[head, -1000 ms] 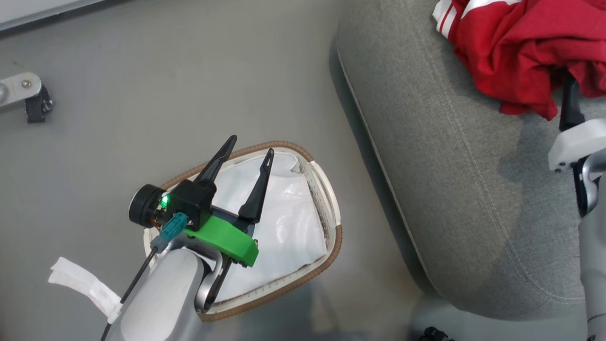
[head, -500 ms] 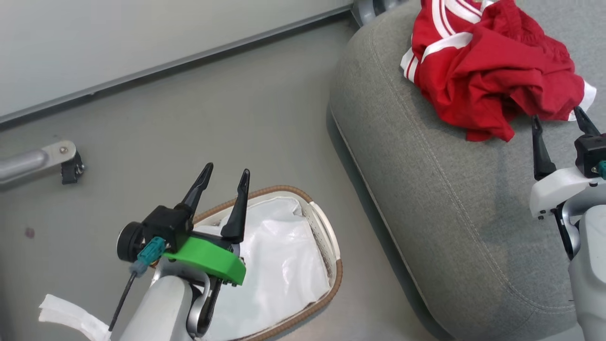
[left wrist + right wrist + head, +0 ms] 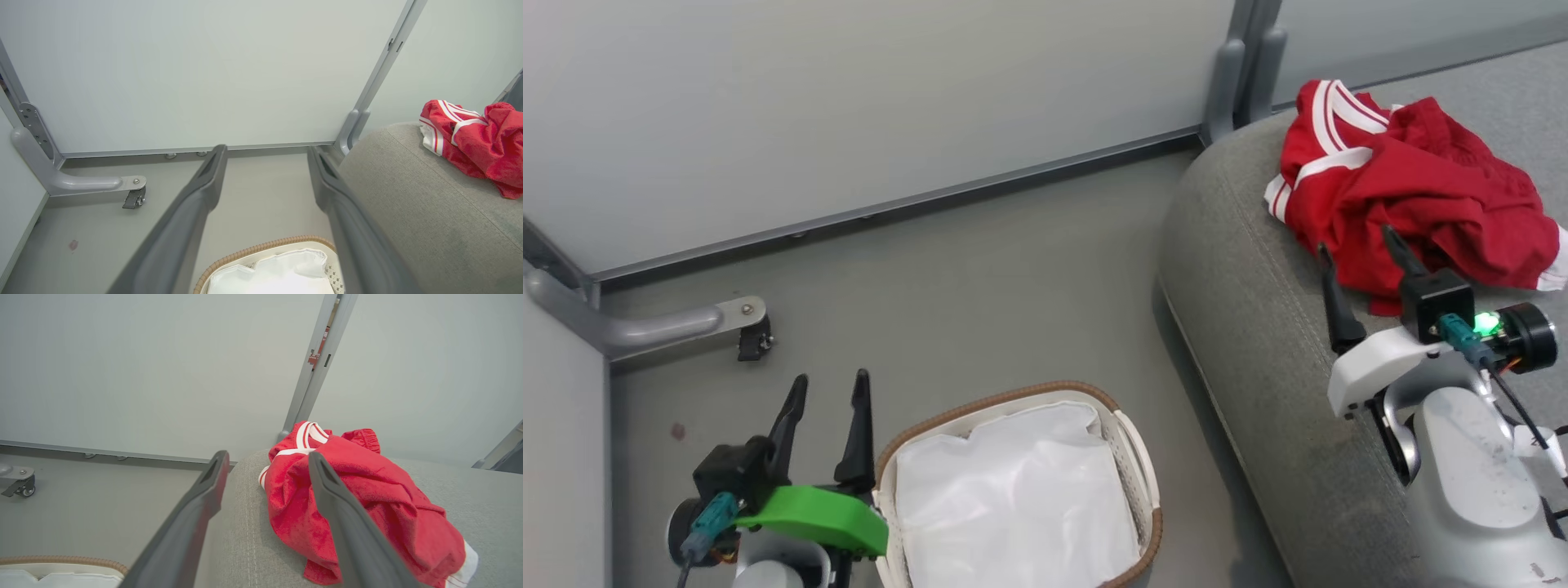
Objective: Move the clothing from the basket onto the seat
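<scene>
The red clothing point(image 3: 1413, 200) lies in a crumpled heap on the grey seat point(image 3: 1258, 343), white stripe trim showing at its left; it also appears as clothing point(image 3: 474, 143) and clothing point(image 3: 351, 510). The basket point(image 3: 1131, 457) stands on the floor left of the seat, holding just its white liner point(image 3: 1013, 498). My left gripper point(image 3: 827, 388) is open and empty, just left of the basket over the floor. My right gripper point(image 3: 1357, 245) is open and empty above the seat, its fingertips at the near edge of the clothing.
A pale partition wall point(image 3: 849, 106) runs along the back, with a grey post point(image 3: 1241, 65) behind the seat. A metal foot with a caster point(image 3: 743, 322) juts onto the floor at the left. Grey floor point(image 3: 980, 302) lies between basket and wall.
The head view has tilted up, bringing the wall into view. My left gripper has drawn back off the basket to its left. My right gripper has pulled clear of the clothing, which stays on the seat.
</scene>
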Available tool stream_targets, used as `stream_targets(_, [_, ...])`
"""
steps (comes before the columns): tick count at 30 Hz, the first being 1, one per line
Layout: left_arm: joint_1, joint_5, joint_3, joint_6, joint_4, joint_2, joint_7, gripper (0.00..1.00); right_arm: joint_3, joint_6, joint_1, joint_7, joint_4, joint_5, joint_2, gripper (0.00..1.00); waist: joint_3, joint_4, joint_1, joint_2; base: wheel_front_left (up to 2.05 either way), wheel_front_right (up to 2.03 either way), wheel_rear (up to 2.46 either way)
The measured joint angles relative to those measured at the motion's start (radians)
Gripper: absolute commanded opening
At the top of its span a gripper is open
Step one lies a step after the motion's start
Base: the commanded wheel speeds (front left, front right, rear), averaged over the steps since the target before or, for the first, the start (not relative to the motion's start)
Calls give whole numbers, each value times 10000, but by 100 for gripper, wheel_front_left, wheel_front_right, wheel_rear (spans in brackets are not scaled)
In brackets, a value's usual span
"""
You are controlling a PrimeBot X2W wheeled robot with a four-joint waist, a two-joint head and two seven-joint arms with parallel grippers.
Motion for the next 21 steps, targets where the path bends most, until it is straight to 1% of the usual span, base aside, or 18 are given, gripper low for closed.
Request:
stream_targets(3, [448,88,546,2,-10,-61,-2,100,180,0,323,2,-125,221,274,100,-280,356,-1,0,0,0,0])
stream_targets(10, [1137,113,1118,2,-77,-167,0,100,539,0,1481,2,-639,554,593,100,-749,960,0,0,0,0,0])
stream_targets(12, [1288,109,1185,2,-157,-174,0,100,631,0,1788,0,-754,654,610,100,-846,1059,0,0,0,0,0])
stream_targets(16, [1486,92,1269,2,-251,-196,0,100,840,0,2365,2,-1012,1285,621,100,-981,1206,-1,0,0,0,0])
stream_targets(21, [1593,84,1248,2,-316,-203,0,100,905,0,2864,2,-1290,1726,621,100,-1024,1236,-1,0,0,0,0])
